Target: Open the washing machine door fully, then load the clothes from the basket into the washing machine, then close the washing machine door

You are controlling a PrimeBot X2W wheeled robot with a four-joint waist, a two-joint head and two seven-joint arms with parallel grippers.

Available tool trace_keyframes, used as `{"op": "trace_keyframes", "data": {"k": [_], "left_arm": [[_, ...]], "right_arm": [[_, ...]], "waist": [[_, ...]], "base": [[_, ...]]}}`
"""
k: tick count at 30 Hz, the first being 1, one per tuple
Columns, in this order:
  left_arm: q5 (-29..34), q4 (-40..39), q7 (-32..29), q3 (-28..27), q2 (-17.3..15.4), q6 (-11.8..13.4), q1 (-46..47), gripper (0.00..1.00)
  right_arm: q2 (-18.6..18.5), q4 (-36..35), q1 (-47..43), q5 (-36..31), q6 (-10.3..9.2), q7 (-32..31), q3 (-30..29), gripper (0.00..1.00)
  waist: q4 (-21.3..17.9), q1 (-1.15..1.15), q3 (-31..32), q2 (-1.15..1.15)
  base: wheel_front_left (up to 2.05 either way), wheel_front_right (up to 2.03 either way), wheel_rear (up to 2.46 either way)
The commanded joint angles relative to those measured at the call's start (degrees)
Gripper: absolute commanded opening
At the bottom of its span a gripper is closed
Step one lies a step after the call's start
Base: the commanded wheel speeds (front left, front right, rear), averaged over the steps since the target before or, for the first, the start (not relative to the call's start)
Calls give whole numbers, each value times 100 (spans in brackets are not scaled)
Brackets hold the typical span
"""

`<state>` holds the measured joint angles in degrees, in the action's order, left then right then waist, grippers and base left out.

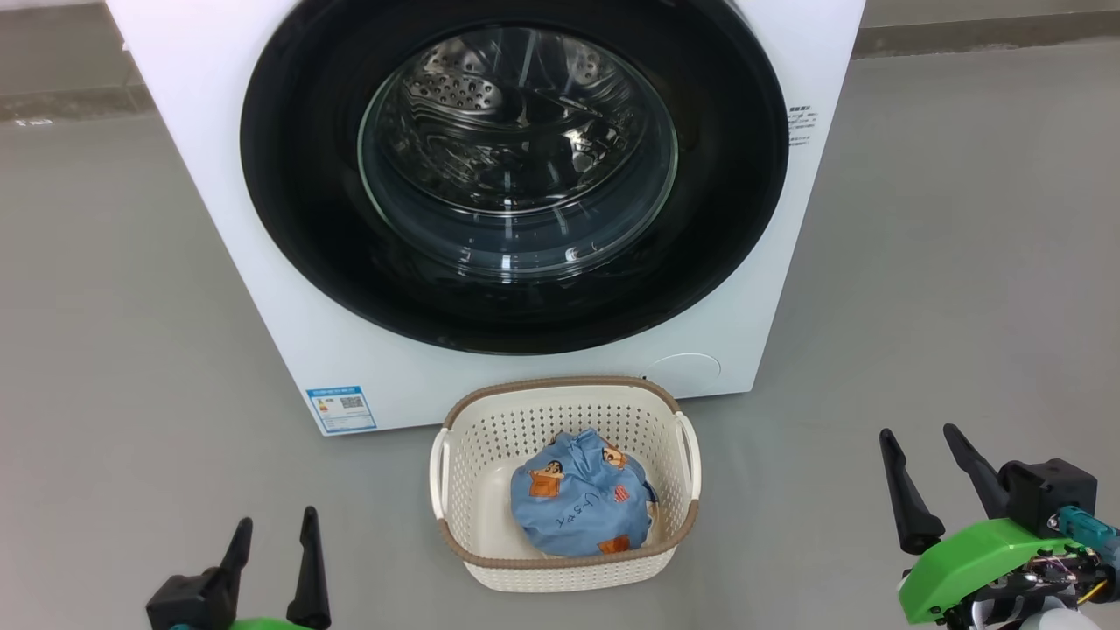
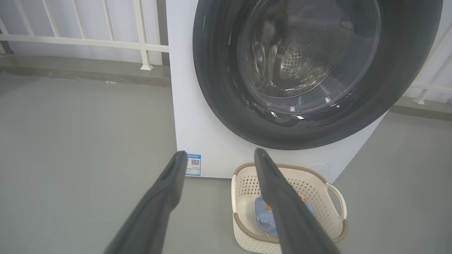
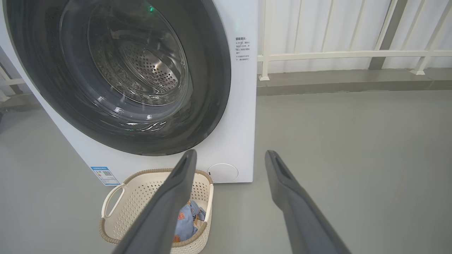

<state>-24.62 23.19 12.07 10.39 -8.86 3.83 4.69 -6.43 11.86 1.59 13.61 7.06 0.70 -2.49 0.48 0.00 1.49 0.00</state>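
In the head view, the washing machine [image 1: 262,289] stands on the grey floor [image 1: 962,262] with its door [image 1: 297,219] shut flat against the front; the steel drum shows through the glass. The basket [image 1: 560,385] sits on the floor just in front of the machine, below the door. The clothes [image 1: 582,507] lie bundled inside it, the light blue printed garment on top. The left gripper [image 1: 276,518] is at the lower left and the right gripper [image 1: 917,431] at the lower right. Both have their fingers spread and hold nothing, well apart from the basket.

In the left wrist view, the left gripper's [image 2: 220,152] fingers stand wide apart and empty, pointing toward the machine's lower front. The basket lies to their right, and a white railing [image 2: 106,42] runs behind.

In the right wrist view, the right gripper [image 3: 231,152] is likewise spread and empty, with the basket at the lower left.
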Motion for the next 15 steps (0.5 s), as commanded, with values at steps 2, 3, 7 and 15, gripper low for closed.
{"op": "trace_keyframes", "data": {"k": [2, 3, 7, 15], "left_arm": [[279, -49, 120, -130, -143, 95, 304, 100], [338, -40, 136, -127, -146, 118, 308, 100], [575, 9, 204, -100, -164, 197, 313, 100], [833, 41, 293, -81, -161, 264, 325, 100]], "right_arm": [[-125, -198, 118, -301, 40, 95, 116, 100], [-129, -204, 117, -366, 40, 102, 118, 100], [-137, -209, 103, -626, 41, 126, 121, 100], [-131, -231, 97, -985, 43, 162, 70, 100]], "waist": [[5, 0, 0, 0], [6, 0, 1, 0], [6, 0, 18, 0], [8, 0, 49, 0]], "base": [[0, 0, 0], [0, 0, 0], [0, 0, 0], [0, 0, 0]]}}
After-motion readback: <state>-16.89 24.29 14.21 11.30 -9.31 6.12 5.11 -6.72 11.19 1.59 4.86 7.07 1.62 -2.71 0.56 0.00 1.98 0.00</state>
